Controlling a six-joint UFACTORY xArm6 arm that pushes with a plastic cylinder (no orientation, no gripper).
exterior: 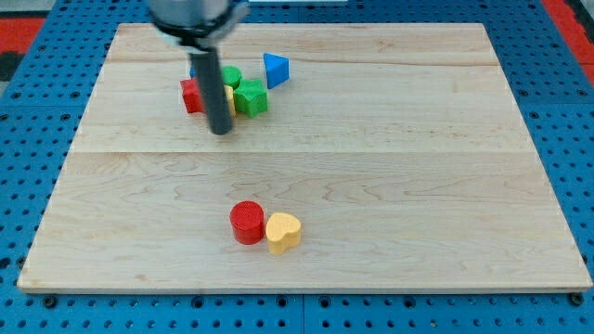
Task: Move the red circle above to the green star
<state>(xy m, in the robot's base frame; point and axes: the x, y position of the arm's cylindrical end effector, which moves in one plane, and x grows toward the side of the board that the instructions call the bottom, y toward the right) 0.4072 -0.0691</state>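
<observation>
Nearest the camera sat the red circle [247, 222], low on the bench [418, 186] and a bit left of centre, w/ a yellow heart [284, 232] touching its right side. Both were well apart from everything else.

No gripper on this rig, so nothing to release, clench or grasp; just the rod. My tip [221, 132] rested on the bench near the view's top, at the bottom edge of a cluster: red block [191, 96] just to its left, green star [251, 97] just to its right, another green block [231, 76] behind, a blue block [197, 70] and a yellow one mostly hidden by the rod, shapes unclear. Blue triangle-ish block [276, 69] sat right of the cluster.

Key relation: circle lay almost straight toward the view's bottom from my tip, slightly right, w/ bare wood between. Star was up top, so I judged the push must run from view's bottom toward top. That meant getting my tip round to the circle's near side first. Approach from the left looked safer, since the heart blocked the right. Task looked not yet begun; circle untouched. Risk, imo: dragging the heart along, or ploughing into the cluster at the end.
</observation>
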